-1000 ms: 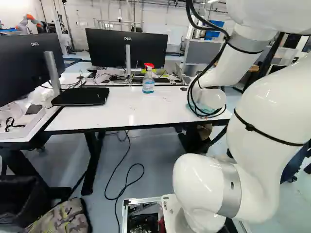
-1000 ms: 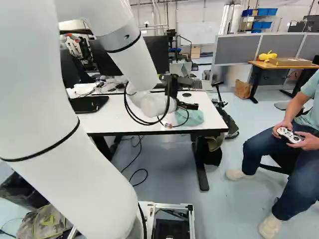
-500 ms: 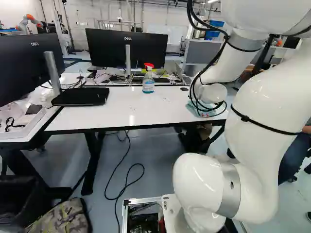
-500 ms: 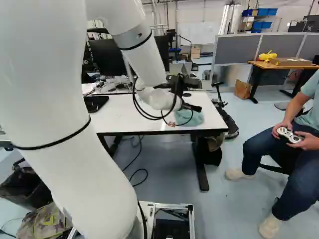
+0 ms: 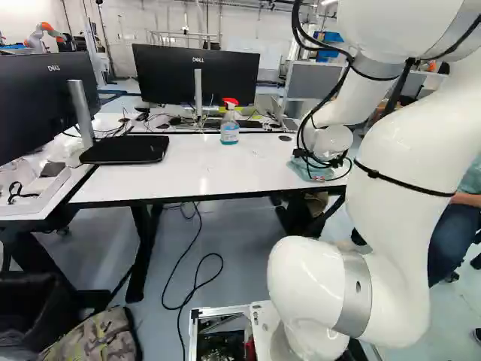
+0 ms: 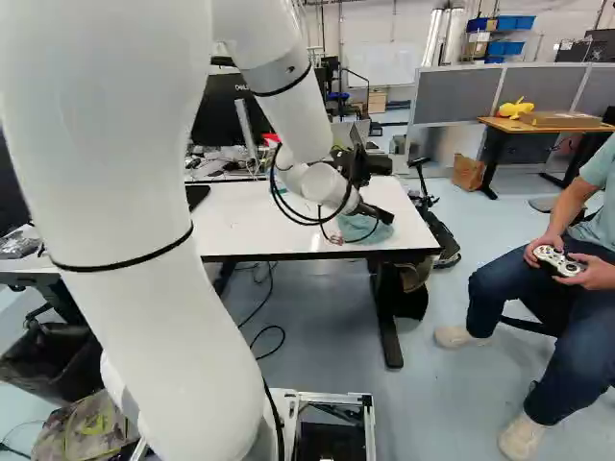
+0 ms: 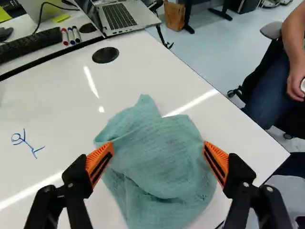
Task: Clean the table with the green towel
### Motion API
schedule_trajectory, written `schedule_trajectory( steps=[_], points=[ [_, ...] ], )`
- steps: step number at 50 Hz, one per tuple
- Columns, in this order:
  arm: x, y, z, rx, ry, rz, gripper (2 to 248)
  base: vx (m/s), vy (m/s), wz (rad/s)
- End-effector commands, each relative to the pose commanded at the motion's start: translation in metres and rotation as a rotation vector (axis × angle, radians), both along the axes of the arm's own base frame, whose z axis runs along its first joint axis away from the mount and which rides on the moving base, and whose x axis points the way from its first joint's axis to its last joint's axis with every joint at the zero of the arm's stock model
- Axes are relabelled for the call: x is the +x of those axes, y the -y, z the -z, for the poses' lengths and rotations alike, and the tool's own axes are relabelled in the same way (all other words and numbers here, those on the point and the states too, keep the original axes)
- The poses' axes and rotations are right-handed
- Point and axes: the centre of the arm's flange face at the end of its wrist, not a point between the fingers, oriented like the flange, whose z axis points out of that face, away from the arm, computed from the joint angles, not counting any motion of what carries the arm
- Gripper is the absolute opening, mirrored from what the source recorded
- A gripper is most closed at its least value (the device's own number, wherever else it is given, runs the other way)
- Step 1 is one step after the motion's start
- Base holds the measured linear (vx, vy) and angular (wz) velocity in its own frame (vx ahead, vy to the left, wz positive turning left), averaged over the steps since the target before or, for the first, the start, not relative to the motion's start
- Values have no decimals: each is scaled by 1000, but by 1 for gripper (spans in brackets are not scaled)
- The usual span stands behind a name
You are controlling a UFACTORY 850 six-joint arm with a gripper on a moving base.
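In the right base view my gripper [image 6: 377, 211] is angled down over the green towel [image 6: 357, 229], near the right end of the white table [image 6: 250, 216]. The wrist view shows the gripper [image 7: 158, 151] open wide, its orange pads apart on either side of the crumpled towel [image 7: 155, 162]. The cloth lies bunched between and ahead of the fingers; whether they touch it, I cannot tell. Blue pen marks [image 7: 25, 141] are on the tabletop beside the towel. A spray bottle [image 5: 229, 122] with a red head stands at the table's far edge.
Monitors [image 5: 197, 75] stand behind and left of the table. Beyond its far edge are a laptop [image 7: 121, 18], keyboard [image 7: 29, 44] and markers [image 7: 71, 36]. A seated person [image 6: 567, 279] holds a controller right of the table. Another robot [image 5: 43, 34] is far back at left.
My arm has swung, its upper joints shifting left in the left base view and right in the right base view. The gripper now tilts more steeply down by the towel. The base has not moved.
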Motion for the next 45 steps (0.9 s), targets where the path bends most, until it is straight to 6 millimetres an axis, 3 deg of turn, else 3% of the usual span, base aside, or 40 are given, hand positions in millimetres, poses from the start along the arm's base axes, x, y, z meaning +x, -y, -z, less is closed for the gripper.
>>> schedule_trajectory(
  steps=[25, 45],
  points=[
    [22, 27, 2, 1, 0, 29, 247, 0, 0, 0],
    [32, 28, 5, 15, -25, 20, 247, 0, 0, 0]
  ],
)
